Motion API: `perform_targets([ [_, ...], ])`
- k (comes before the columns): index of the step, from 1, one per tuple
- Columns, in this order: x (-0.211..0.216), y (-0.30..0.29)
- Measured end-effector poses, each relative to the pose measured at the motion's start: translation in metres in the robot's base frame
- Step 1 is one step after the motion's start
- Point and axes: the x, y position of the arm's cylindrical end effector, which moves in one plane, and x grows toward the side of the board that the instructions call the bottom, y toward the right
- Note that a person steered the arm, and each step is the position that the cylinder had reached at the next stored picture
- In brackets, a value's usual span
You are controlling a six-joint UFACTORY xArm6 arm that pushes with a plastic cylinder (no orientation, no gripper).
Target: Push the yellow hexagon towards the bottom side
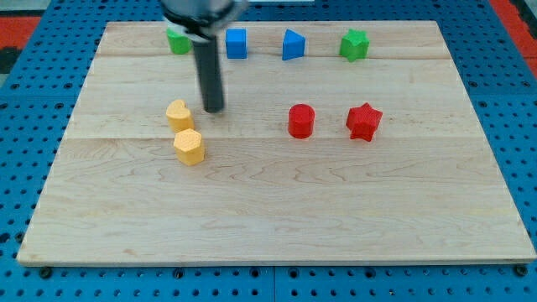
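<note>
The yellow hexagon [189, 147] lies on the left half of the wooden board [277, 218], at about the board's middle height. Directly above it, toward the view's top and slightly left, sits a second yellow block [178, 114] with a lobed, heart-like outline — the two are touching or very nearly so.

My tip [216, 109] rests on the board just to the right of that upper yellow block, apart from it by a narrow gap, and up and to the right of the hexagon. The rod rises straight to a dark mount at the view's top edge. It has no fingers to open or close; it is a plain rod.

Along the top edge of the board stand four blocks in a row: a green block [177, 40] partly hidden behind the rod's mount, a blue cube [237, 43], a blue wedge-like block [292, 44] and a green star [354, 44]. To the right of centre stand a red cylinder [301, 121] and, near it on its right, a red star [364, 121].

The board is pale, made of long planks with faint seams running left to right. It rests on a blue perforated base [33, 117] — rows of small holes show on all sides. A patch of red shows at the view's top right corner.
</note>
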Motion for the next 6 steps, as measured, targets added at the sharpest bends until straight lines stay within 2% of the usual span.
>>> perform_targets([
  [1, -0.018, -0.059],
  [3, 0.097, 0.002],
  [5, 0.179, 0.064],
  [6, 0.138, 0.04],
])
